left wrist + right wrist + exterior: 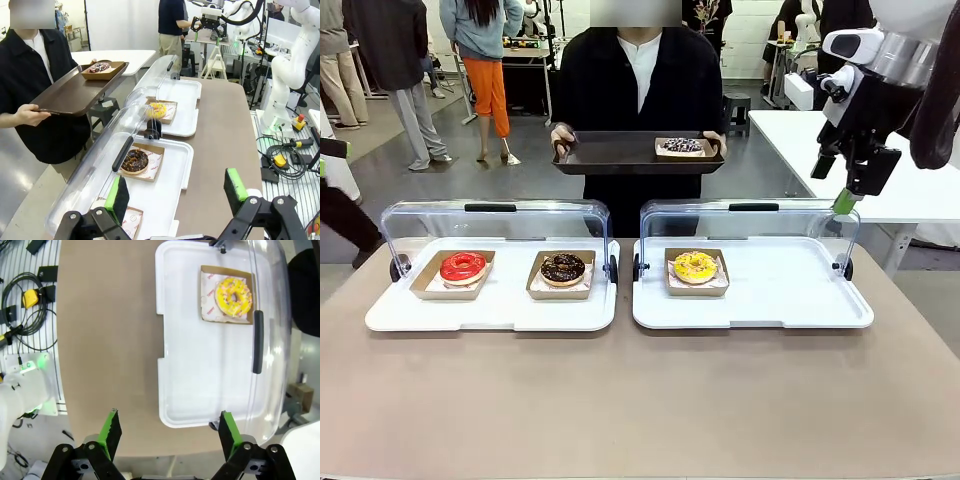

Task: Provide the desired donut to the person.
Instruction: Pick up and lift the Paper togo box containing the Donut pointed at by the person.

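Brown surface [640,400], bare on the near side. Workshop room, grey floor, cables [292,172] lying off to the left tool's right.

Both tools released, jaws wide, nothing held. Left tool [176,192] points across from beyond the outer side of the left white tray [165,182]. Right tool [170,432] is high above the right white tray [200,365]. Clear lids [750,225] are tipped back on both.

- Just ahead of the left tool: chocolate donut [134,161] in a card boat.
- Farther ahead of it: yellow donut [157,110].
- Red donut [463,266] shares the chocolate one's tray.

Beyond both tools the person [640,90] holds a dark tray [610,152]. A sprinkled donut [682,146] sits on it.
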Tool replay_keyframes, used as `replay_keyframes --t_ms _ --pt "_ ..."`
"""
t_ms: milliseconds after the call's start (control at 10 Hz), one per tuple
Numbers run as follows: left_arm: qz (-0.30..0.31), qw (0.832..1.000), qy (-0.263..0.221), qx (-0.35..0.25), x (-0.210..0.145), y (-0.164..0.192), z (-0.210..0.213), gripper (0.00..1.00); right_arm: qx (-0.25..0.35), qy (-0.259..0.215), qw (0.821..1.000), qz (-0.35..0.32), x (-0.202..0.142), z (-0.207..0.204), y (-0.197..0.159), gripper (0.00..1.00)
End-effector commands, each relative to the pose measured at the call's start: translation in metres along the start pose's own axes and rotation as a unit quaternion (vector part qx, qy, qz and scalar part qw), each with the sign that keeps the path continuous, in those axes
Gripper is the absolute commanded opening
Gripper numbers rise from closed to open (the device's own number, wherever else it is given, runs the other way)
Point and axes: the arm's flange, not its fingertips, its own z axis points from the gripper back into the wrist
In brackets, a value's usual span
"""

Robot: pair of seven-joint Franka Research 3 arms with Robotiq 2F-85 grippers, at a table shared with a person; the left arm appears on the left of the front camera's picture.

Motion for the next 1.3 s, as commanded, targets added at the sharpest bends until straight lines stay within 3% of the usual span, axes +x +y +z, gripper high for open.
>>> replay_keyframes --t_ms 0,300,600,900,1000,1200 --pt "-0.002 1.0 -0.004 0.0 0.001 -0.001 0.001 1.0 0.005 -0.001 1.0 -0.001 0.0 0.002 0.0 1.0" --pt "-0.002 1.0 -0.004 0.0 0.001 -0.001 0.001 1.0 0.0 0.0 1.0 0.0 0.0 0.0 0.0 1.0" --pt "-0.002 1.0 -0.004 0.0 0.001 -0.001 0.001 1.0 0.017 -0.164 0.98 -0.114 -0.073 0.046 0.008 1.0" --pt "-0.002 1.0 -0.004 0.0 0.001 -0.001 0.001 1.0 0.055 -0.324 0.93 -0.165 -0.155 0.07 0.008 1.0" --pt "-0.002 1.0 -0.004 0.0 0.001 -0.001 0.001 1.0 0.032 -0.353 0.918 -0.179 -0.197 0.064 0.007 1.0" --pt "-0.002 1.0 -0.004 0.0 0.001 -0.001 0.001 1.0 0.007 -0.386 0.902 -0.191 -0.246 0.041 0.011 1.0"
